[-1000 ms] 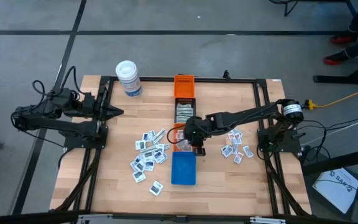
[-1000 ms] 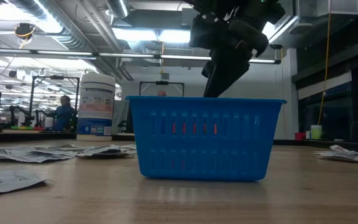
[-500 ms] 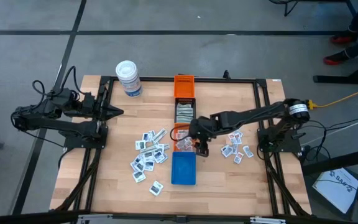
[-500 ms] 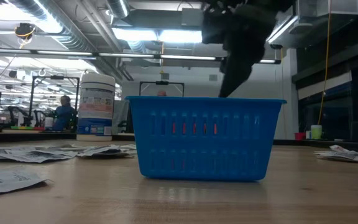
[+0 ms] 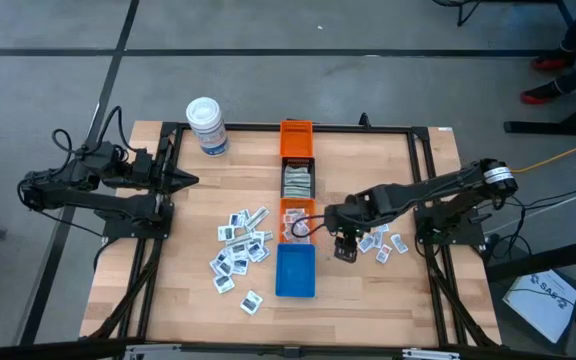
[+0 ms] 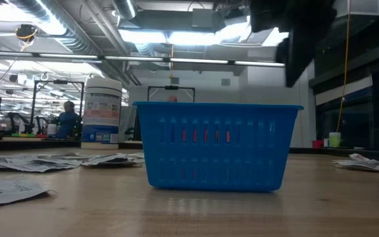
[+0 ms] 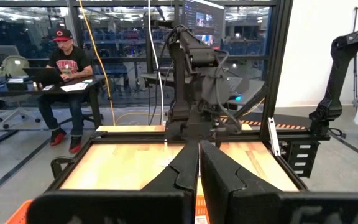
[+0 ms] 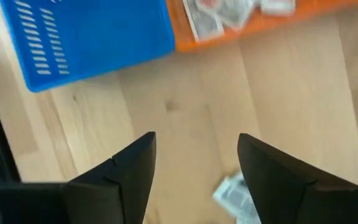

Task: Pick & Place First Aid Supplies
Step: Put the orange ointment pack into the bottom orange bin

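Right gripper (image 5: 344,250) hangs empty, fingers spread wide, over bare table (image 5: 348,285) just right of the blue bin (image 5: 295,271). A white packet (image 8: 236,194), apparently printed side up, lies just beyond its fingertips. More packets (image 5: 290,229) fill the orange bin (image 5: 293,203). Left gripper (image 5: 183,181) waits closed at the table's left edge.

- Right of the blue bin (image 5: 295,271), a strip of bare table (image 5: 353,290) lies open.
- The right gripper (image 5: 344,247) hangs over that strip, fingers spread, empty.
- Farther right of the bin, a cluster of packets (image 5: 380,240).
- Left of the bin, scattered packets (image 5: 239,250) crowd the wood.
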You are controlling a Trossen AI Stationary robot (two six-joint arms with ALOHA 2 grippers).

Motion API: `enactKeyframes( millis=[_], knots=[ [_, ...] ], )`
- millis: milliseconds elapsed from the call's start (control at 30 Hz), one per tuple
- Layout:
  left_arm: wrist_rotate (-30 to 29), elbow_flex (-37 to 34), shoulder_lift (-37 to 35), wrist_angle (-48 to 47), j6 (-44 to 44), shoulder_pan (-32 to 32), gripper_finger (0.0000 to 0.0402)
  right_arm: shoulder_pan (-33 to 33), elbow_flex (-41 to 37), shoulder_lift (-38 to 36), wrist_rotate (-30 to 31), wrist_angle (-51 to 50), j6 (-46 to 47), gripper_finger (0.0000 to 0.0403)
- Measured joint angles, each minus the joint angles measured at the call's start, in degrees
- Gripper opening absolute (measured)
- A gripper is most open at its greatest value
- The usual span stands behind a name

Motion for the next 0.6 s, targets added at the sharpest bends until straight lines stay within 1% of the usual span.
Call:
enactKeyframes(
  millis=[200,367,467,600],
  knots=[
    [0.0,0.0,0.0,0.0,0.0,0.0,0.0011,1.8,0.0,-0.3,0.9,-9.5,12.3,0.0227],
    [0.0,0.0,0.0,0.0,0.0,0.0,0.0008,3.1,-0.9,-0.3,4.7,-16.7,22.0,0.0227],
    [0.0,0.0,0.0,0.0,0.0,0.0,0.0008,3.4,-3.5,-1.6,6.0,-17.5,26.6,0.0227],
    [0.0,0.0,0.0,0.0,0.0,0.0,0.0008,3.4,-9.6,-4.9,6.1,-16.4,32.1,0.0227]
  ],
)
